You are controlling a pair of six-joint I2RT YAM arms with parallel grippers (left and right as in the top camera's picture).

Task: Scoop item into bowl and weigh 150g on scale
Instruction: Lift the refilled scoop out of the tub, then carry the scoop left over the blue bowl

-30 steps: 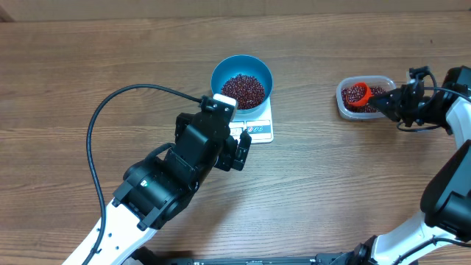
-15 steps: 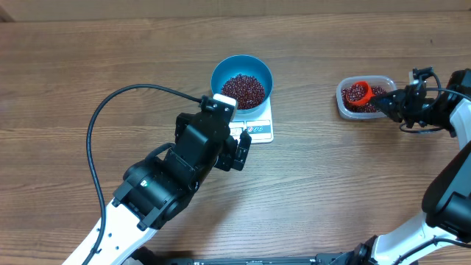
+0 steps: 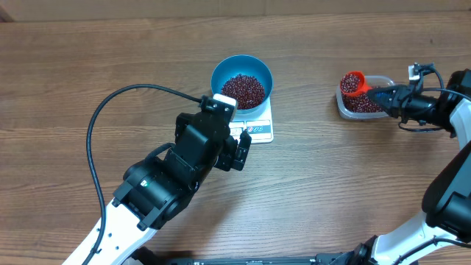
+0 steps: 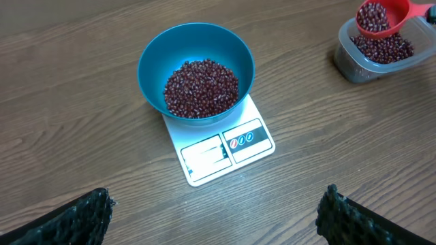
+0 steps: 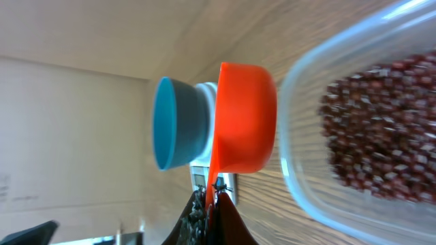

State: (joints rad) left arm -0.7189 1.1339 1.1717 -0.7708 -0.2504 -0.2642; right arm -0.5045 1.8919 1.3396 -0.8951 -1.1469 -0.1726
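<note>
Left fingers stand spread wide; right fingers are clamped tight, the right arm bent at its elbow.

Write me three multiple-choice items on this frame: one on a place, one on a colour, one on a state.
1. Where does the blue bowl stand?
A. on the scale
B. inside the clear tub
C. on the bare table, next to the tub

2. What colour is the scoop?
A. green
B. orange-red
C. white

3. What state is the scoop in?
A. lying empty on the table
B. tipped over the bowl
C. held by the right tool, loaded with beans, above the tub

Answers:
1 A, the left wrist view shows the bowl covering the scale's far end.
2 B, its shell is orange-red in every view.
3 C, the tool is shut on its handle and beans fill the cup.
</note>
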